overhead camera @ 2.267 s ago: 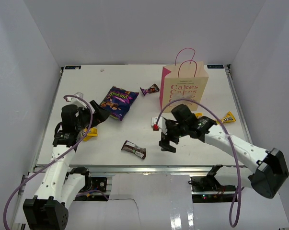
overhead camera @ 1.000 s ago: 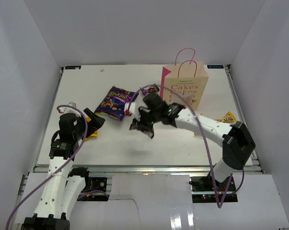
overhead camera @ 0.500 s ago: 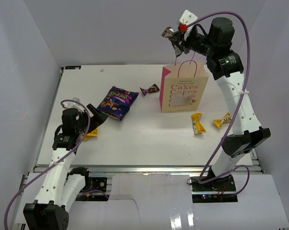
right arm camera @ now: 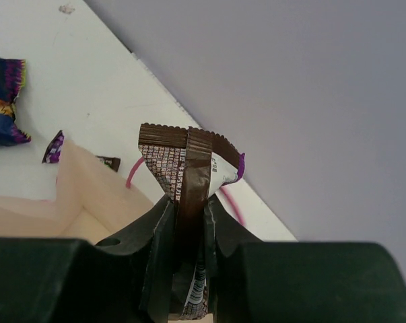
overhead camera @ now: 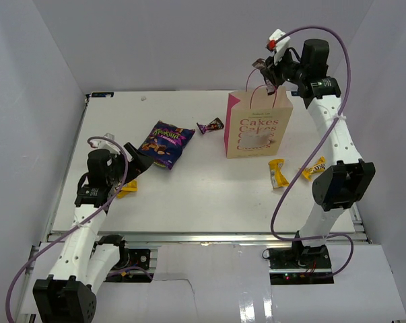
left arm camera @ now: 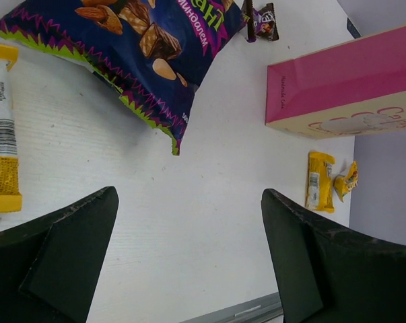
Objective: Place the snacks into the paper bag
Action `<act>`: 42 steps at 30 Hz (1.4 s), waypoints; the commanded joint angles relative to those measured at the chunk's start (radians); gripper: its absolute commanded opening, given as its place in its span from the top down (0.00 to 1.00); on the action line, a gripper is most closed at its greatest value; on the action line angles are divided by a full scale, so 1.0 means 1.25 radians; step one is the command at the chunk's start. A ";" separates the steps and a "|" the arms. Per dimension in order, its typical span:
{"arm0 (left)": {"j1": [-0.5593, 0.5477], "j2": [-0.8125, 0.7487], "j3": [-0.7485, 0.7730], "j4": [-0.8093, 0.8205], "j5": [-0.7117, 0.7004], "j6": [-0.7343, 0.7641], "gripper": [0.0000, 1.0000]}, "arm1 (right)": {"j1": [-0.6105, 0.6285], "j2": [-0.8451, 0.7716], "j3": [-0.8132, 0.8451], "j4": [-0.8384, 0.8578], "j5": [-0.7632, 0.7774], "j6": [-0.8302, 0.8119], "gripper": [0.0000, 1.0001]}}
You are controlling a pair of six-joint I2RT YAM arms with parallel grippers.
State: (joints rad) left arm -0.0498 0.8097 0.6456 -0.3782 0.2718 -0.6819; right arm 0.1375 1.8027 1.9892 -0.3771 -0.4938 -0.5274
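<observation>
Above the paper bag (overhead camera: pixel 255 126) lettered "Cakes", right gripper (overhead camera: pixel 264 70) pinches brown packet (right arm camera: pixel 184 169).

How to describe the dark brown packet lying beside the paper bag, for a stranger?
Find the upright tan paper bag with pink side panels on the white table. The small dark brown candy packet lies just left of it, toward the large purple crinkly bag. The other small packets on the table are yellow.
</observation>
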 commanded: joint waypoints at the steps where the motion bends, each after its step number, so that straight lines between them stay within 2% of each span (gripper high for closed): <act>1: -0.002 0.038 0.022 0.058 0.061 -0.008 0.02 | 0.002 -0.081 -0.060 0.054 -0.022 -0.008 0.84; 3: -0.012 0.069 0.037 0.086 0.071 -0.018 0.02 | -0.001 -0.104 -0.111 0.070 -0.021 -0.009 0.81; 7: -0.078 0.203 0.102 0.139 0.039 -0.018 0.02 | -0.009 -0.117 -0.135 0.070 -0.018 0.011 0.62; 9: -0.135 0.269 0.180 0.152 0.016 0.001 0.02 | -0.022 -0.124 -0.133 0.070 -0.025 0.029 0.55; 13: -0.210 0.494 0.371 0.155 -0.026 0.034 0.02 | -0.036 -0.146 -0.148 0.067 -0.038 0.038 0.47; 22: -0.235 0.832 0.692 0.125 -0.028 0.046 0.06 | -0.061 -0.222 -0.218 0.065 -0.075 0.046 0.40; 26: -0.252 0.980 0.869 0.045 -0.053 0.047 0.08 | -0.077 -0.265 -0.257 0.036 -0.091 0.062 0.34; 30: -0.271 1.127 1.059 -0.026 -0.111 0.050 0.08 | -0.095 -0.325 -0.393 0.018 -0.107 0.077 0.31; 32: -0.277 1.199 1.150 -0.037 -0.112 0.091 0.09 | -0.100 -0.363 -0.447 0.017 -0.114 0.080 0.29; 34: -0.278 1.248 1.201 -0.023 -0.067 0.161 0.12 | -0.101 -0.388 -0.514 0.011 -0.123 0.077 0.28; 35: -0.278 1.254 1.202 -0.012 -0.032 0.266 0.21 | -0.128 -0.409 -0.531 0.000 -0.128 0.072 0.28; 42: -0.267 1.263 1.141 0.041 0.071 0.446 0.23 | -0.157 -0.465 -0.623 -0.046 -0.176 0.012 0.26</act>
State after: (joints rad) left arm -0.3916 2.4203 2.0800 -0.3668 0.2844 -0.2806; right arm -0.0467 1.2526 1.2312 -0.4107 -0.6708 -0.4782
